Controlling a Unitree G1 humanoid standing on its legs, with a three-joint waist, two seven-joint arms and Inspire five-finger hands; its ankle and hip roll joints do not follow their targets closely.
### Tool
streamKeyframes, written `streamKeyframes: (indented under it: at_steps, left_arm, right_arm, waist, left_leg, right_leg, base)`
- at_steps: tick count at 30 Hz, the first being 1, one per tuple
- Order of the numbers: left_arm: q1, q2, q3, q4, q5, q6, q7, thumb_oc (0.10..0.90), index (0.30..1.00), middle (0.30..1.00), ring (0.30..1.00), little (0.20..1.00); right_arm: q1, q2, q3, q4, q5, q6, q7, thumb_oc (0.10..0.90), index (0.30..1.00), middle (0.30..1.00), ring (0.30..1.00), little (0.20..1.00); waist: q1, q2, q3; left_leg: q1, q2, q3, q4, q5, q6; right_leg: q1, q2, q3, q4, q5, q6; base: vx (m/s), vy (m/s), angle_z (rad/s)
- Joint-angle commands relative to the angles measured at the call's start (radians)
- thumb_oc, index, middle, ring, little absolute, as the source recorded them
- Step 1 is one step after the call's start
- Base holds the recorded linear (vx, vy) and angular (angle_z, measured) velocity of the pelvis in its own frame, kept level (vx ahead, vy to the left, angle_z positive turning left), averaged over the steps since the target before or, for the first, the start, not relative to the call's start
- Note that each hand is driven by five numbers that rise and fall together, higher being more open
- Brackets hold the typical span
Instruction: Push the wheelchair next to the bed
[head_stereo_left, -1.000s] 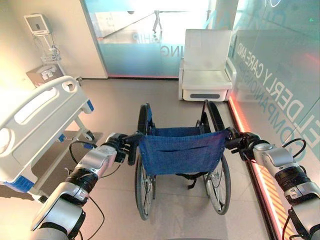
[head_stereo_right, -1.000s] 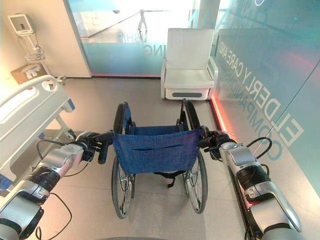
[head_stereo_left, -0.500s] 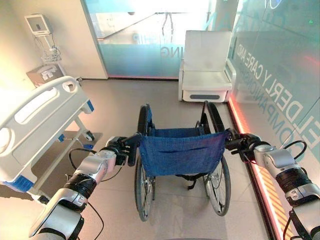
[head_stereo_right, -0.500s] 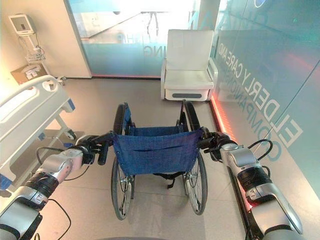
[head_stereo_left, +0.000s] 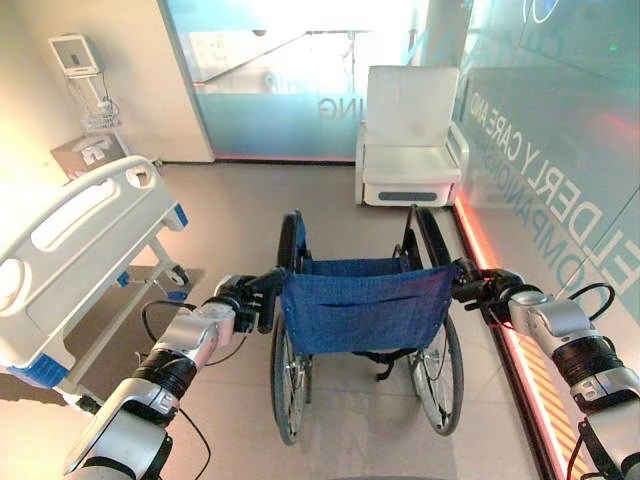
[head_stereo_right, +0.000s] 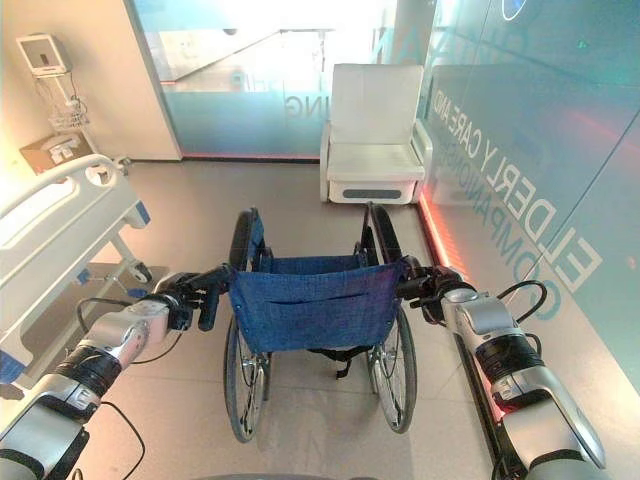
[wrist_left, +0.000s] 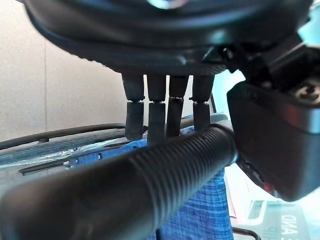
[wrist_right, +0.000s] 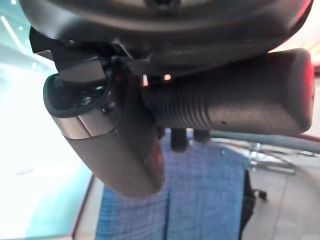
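You have large white lettering on the right-hand glass wall (head_stereo_left: 560, 180) and the far glass panel (head_stereo_left: 300, 110), both mirror-reversed.

Open floor (head_stereo_left: 250, 215) lies between the bed (head_stereo_left: 75, 250) and the wheelchair (head_stereo_left: 365, 310); an armchair (head_stereo_left: 410, 135) stands ahead.

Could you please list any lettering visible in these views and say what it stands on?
Glass wall: large white lettering, mirror-reversed and partly cut off, so not quoted.
Frosted door: faint mirrored letters, unreadable.
Wall monitor: too small to read.
Wheelchair, bed: none seen.
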Motion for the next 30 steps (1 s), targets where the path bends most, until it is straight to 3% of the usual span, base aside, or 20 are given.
streamKeyframes:
  at_steps: [1,2,7,12,14,16,17,18,19,20,21,23,27,28,30]
  left_arm:
    - [-0.141,-0.227,0.086,-0.014,-0.334,-0.14,-0.104,0.4,0.3,0.3,0.3,0.3]
    - [-0.144,-0.218,0.082,-0.01,-0.32,-0.148,-0.093,0.4,0.3,0.3,0.3,0.3]
    - [-0.114,-0.191,0.066,-0.006,-0.307,-0.177,-0.101,0.4,0.3,0.3,0.3,0.3]
    - [-0.098,-0.212,0.065,0.016,-0.284,-0.191,-0.118,0.4,0.3,0.3,0.3,0.3]
    - [-0.088,-0.221,0.071,0.024,-0.286,-0.199,-0.111,0.4,0.3,0.3,0.3,0.3]
    - [-0.066,-0.226,0.078,0.013,-0.287,-0.205,-0.087,0.4,0.3,0.3,0.3,0.3]
    - [-0.064,-0.225,0.078,0.011,-0.287,-0.207,-0.085,0.4,0.3,0.3,0.3,0.3]
    - [-0.048,-0.223,0.081,-0.003,-0.292,-0.215,-0.068,0.4,0.3,0.3,0.3,0.3]
    - [-0.036,-0.221,0.087,-0.011,-0.29,-0.222,-0.064,0.4,0.3,0.3,0.3,0.3]
    - [-0.019,-0.216,0.094,-0.026,-0.294,-0.232,-0.057,0.4,0.3,0.3,0.3,0.3]
    - [-0.01,-0.208,0.102,-0.038,-0.298,-0.233,-0.053,0.4,0.3,0.3,0.3,0.3]
    - [-0.009,-0.195,0.116,-0.052,-0.303,-0.229,-0.052,0.4,0.3,0.3,0.3,0.3]
    - [-0.016,-0.161,0.137,-0.042,-0.299,-0.234,-0.084,0.4,0.3,0.3,0.3,0.3]
    - [-0.02,-0.15,0.144,-0.033,-0.299,-0.236,-0.097,0.4,0.3,0.3,0.3,0.3]
    - [-0.017,-0.137,0.147,-0.036,-0.296,-0.236,-0.108,0.4,0.3,0.3,0.3,0.3]
  right_arm:
    - [-0.146,0.206,0.002,-0.022,0.242,-0.141,0.083,0.4,0.3,0.3,0.3,0.3]
    - [-0.15,0.196,0.003,-0.011,0.244,-0.142,0.095,0.4,0.3,0.3,0.3,0.3]
    - [-0.119,0.172,0.0,-0.017,0.246,-0.149,0.121,0.4,0.3,0.3,0.3,0.3]
    - [-0.102,0.161,-0.01,0.001,0.236,-0.154,0.139,0.4,0.3,0.3,0.3,0.3]
    - [-0.102,0.164,-0.007,0.008,0.234,-0.152,0.143,0.4,0.3,0.3,0.3,0.3]
    - [-0.091,0.172,0.003,-0.002,0.224,-0.148,0.144,0.4,0.3,0.3,0.3,0.3]
    - [-0.09,0.173,0.004,-0.004,0.223,-0.148,0.143,0.4,0.3,0.3,0.3,0.3]
    - [-0.081,0.17,0.011,-0.021,0.22,-0.148,0.141,0.4,0.3,0.3,0.3,0.3]
    - [-0.072,0.167,0.012,-0.035,0.215,-0.149,0.142,0.4,0.3,0.3,0.3,0.3]
    - [-0.061,0.161,0.014,-0.05,0.209,-0.154,0.152,0.4,0.3,0.3,0.3,0.3]
    - [-0.056,0.157,0.012,-0.059,0.209,-0.155,0.155,0.4,0.3,0.3,0.3,0.3]
    - [-0.06,0.155,0.02,-0.073,0.22,-0.158,0.141,0.4,0.3,0.3,0.3,0.3]
    - [-0.119,0.169,0.041,-0.061,0.246,-0.149,0.104,0.4,0.3,0.3,0.3,0.3]
    - [-0.142,0.171,0.047,-0.059,0.261,-0.141,0.087,0.4,0.3,0.3,0.3,0.3]
    - [-0.145,0.169,0.055,-0.067,0.27,-0.141,0.072,0.4,0.3,0.3,0.3,0.3]
  waist:
    - [0.034,-0.009,0.019]
    - [0.024,-0.018,0.021]
    - [-0.009,-0.039,0.031]
    - [-0.03,-0.042,0.002]
    - [-0.035,-0.035,-0.019]
    - [-0.038,-0.021,-0.041]
    - [-0.039,-0.025,-0.044]
    - [-0.038,-0.033,-0.046]
    - [-0.033,-0.047,-0.041]
    - [-0.024,-0.059,-0.031]
    - [-0.018,-0.062,-0.024]
    - [0.001,-0.063,-0.002]
    - [0.033,-0.053,0.03]
    - [0.044,-0.039,0.037]
    - [0.067,-0.026,0.04]
  left_leg:
    - [-0.032,-0.075,-0.031,0.113,-0.073,0.006]
    - [-0.016,-0.091,-0.046,0.123,-0.099,0.004]
    - [0.031,-0.12,-0.098,0.154,-0.166,0.011]
    - [0.063,-0.119,-0.14,0.187,-0.213,0.012]
    - [0.074,-0.105,-0.141,0.23,-0.19,-0.01]
    - [0.061,-0.068,-0.116,0.36,-0.059,-0.065]
    - [0.053,-0.07,-0.112,0.379,-0.038,-0.07]
    - [-0.006,-0.053,-0.073,0.531,0.056,-0.104]
    - [-0.069,-0.045,-0.041,0.646,0.09,-0.119]
    - [-0.154,-0.028,-0.003,0.789,0.109,-0.136]
    - [-0.21,-0.011,0.014,0.85,0.118,-0.145]
    - [-0.299,0.03,0.04,0.869,0.1,-0.142]
    - [-0.316,0.074,0.059,0.563,0.098,-0.126]
    - [-0.322,0.08,0.071,0.401,0.135,-0.134]
    - [-0.36,0.067,0.05,0.229,0.188,-0.143]
  right_leg:
    - [-0.145,-0.051,-0.01,0.022,0.276,0.03]
    - [-0.168,-0.03,-0.014,-0.073,0.294,0.045]
    - [-0.264,0.012,-0.013,-0.247,0.413,0.082]
    - [-0.256,0.03,0.006,-0.242,0.399,0.06]
    - [-0.239,0.04,-0.003,-0.208,0.369,0.036]
    - [-0.19,0.064,-0.024,-0.207,0.325,-0.004]
    - [-0.187,0.061,-0.023,-0.21,0.323,-0.008]
    - [-0.148,0.062,-0.024,-0.218,0.297,-0.036]
    - [-0.115,0.053,-0.025,-0.221,0.28,-0.051]
    - [-0.082,0.046,-0.031,-0.213,0.252,-0.069]
    - [-0.063,0.044,-0.041,-0.208,0.236,-0.079]
    - [-0.021,0.043,-0.052,-0.196,0.204,-0.091]
    - [0.028,0.061,-0.035,-0.174,0.154,-0.087]
    - [0.04,0.084,-0.021,-0.164,0.139,-0.087]
    - [0.066,0.106,0.002,-0.168,0.126,-0.084]
  base:
    - [0.3,-0.116,-0.11]
    - [0.25,-0.103,-0.1]
    - [0.37,-0.162,0.08]
    - [0.39,-0.195,0.55]
    - [0.3,-0.181,0.69]
    - [0.27,-0.192,0.66]
    - [0.23,-0.216,0.36]
    - [0.19,-0.219,0.18]
    - [0.28,-0.308,0.26]
    - [0.21,-0.239,0.14]
    - [0.16,-0.182,-0.09]
    - [0.2,-0.113,-0.3]
    - [0.29,0.017,-0.19]
    - [0.34,0.121,-0.06]
    - [0.44,0.161,-0.09]
